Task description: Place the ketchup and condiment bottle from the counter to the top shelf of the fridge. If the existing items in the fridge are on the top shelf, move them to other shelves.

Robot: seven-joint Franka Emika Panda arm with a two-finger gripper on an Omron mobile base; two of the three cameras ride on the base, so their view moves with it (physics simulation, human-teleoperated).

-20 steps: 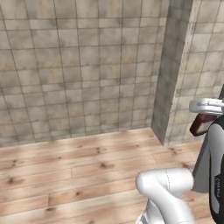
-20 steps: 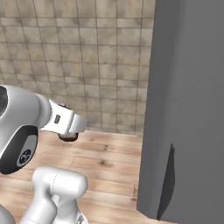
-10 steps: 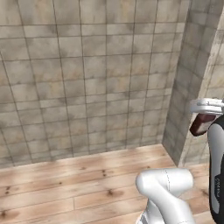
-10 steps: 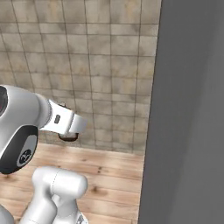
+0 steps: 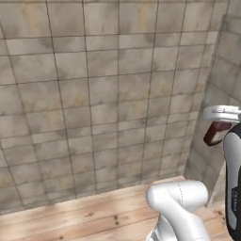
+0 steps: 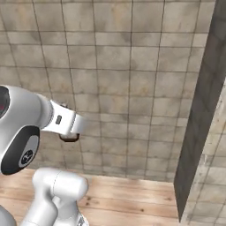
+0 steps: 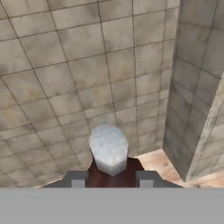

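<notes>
Ketchup point(image 7: 109, 168): maroon bottle, pale cap toward the hand camera, clamped between the gripper point(image 7: 110, 178) fingers and carried in the air. Surroundings: tiled wall point(image 5: 94, 94), wood floor point(image 5: 70, 216), tiled pillar. Step, as judged: transit to fridge. Next: reach the open front, set it on the top shelf.

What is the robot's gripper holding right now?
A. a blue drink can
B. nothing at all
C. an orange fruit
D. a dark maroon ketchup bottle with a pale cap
D. In the hand view, the gripper sits closed on either side of the dark maroon ketchup bottle, with its pale cap sticking up between the fingertips.
</notes>
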